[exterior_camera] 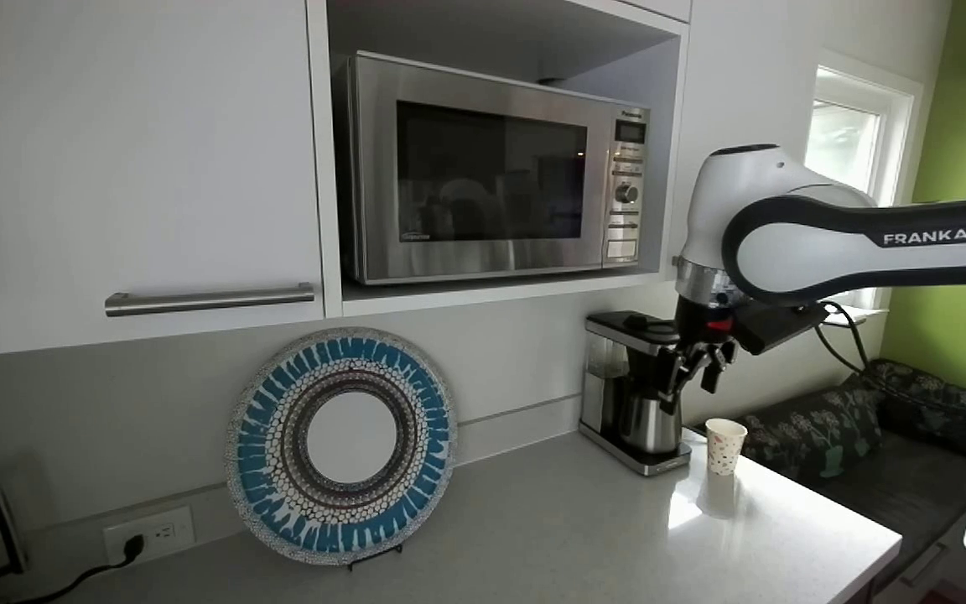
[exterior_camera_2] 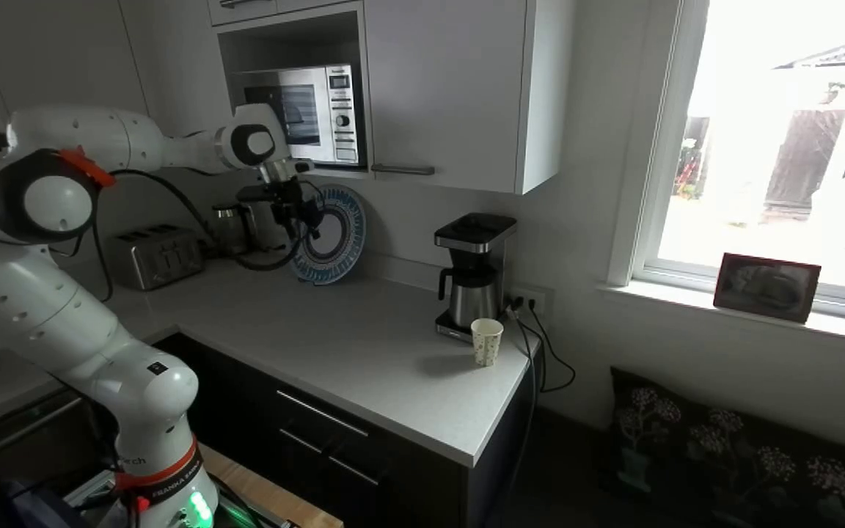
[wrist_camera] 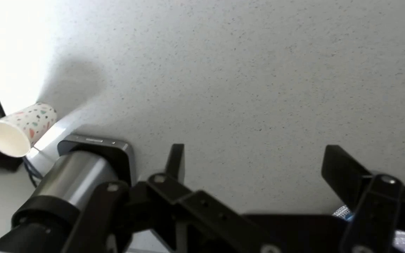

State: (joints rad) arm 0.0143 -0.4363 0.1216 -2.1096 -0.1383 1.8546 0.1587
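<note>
– Claw (wrist_camera: 253,153) was spread apart over the counter (wrist_camera: 258,77), holding nothing. Wrist view showed what, left to right?

– Paper cup (wrist_camera: 25,128) at nine o'clock, steel coffee pot (wrist_camera: 78,172) at eight, bit of patterned plate (wrist_camera: 342,212) at four. None touched, so imo nothing was grasped yet, all handling was left.

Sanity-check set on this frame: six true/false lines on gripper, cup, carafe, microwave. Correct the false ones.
1. The patterned cup stands upright on the countertop. True.
2. The gripper is open and empty. True.
3. The gripper rests on the countertop. False: it hangs in the air.
4. The steel carafe sits in the coffee maker. True.
5. The microwave stands open. False: the microwave is shut.
6. In the wrist view, the cup shows below the carafe. False: it shows above the carafe.
</note>
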